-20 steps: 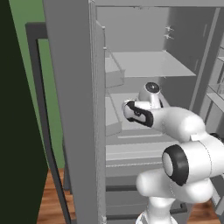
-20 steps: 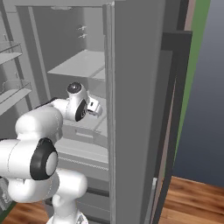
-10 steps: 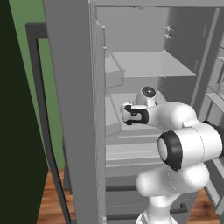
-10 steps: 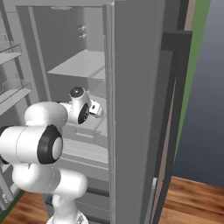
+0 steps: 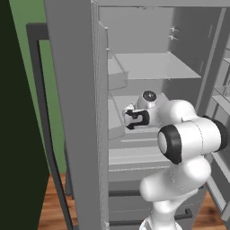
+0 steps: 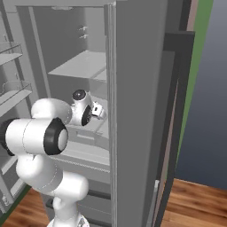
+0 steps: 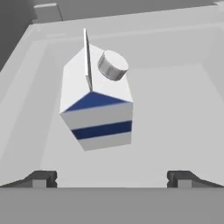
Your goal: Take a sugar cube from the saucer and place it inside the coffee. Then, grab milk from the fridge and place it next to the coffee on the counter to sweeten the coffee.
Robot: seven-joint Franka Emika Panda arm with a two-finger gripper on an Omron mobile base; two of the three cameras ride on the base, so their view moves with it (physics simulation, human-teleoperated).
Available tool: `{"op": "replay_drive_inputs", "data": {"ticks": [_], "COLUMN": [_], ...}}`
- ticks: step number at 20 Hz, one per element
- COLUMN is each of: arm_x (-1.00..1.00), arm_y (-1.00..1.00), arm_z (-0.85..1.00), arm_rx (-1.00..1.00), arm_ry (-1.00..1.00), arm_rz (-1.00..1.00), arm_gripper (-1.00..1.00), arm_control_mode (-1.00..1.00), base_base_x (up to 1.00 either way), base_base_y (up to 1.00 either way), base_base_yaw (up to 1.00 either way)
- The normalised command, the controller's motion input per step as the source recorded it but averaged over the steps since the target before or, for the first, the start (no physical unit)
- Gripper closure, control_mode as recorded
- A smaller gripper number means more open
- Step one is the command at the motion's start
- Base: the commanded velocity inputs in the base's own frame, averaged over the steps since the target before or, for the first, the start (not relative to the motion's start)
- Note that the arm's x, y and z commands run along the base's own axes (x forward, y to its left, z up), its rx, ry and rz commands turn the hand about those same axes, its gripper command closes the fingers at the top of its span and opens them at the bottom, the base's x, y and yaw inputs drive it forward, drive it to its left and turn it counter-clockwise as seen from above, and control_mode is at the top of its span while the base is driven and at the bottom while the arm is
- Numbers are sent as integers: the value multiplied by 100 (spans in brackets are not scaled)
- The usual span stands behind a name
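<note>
In the hand view the milk (image 7: 97,103) stands on a pale fridge (image 5: 76,112) shelf at centre frame, ahead of and between the 2 spread, empty fingers (image 7: 41,178), its roof ridge running up the frame.

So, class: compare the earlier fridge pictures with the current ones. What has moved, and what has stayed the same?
The arm has folded in, carrying the gripper leftward and slightly lower in the left base view, deeper into the fridge towards its back. Nothing was grasped: the jaws stay open, with the milk standing untouched ahead of them. The fridge, its shelves and the base views are unchanged.
</note>
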Motion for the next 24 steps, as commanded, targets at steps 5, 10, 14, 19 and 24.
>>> {"op": "replay_drive_inputs", "data": {"ticks": [5,10,14,19,24], "arm_x": [32,40,27,11,3], "arm_y": [0,3,6,6,6], "arm_z": [-2,-3,-7,-15,-7], "arm_rx": [-1,0,-1,-3,-4], "arm_ry": [0,0,0,-2,-7], "arm_rz": [0,0,0,0,0], "arm_gripper": [-100,-100,-100,-100,-100], "arm_control_mode": [-100,-100,-100,-100,-100], "base_base_x": [0,0,0,0,0], "base_base_y": [0,0,0,0,0], "base_base_yaw": [0,0,0,0,0]}}
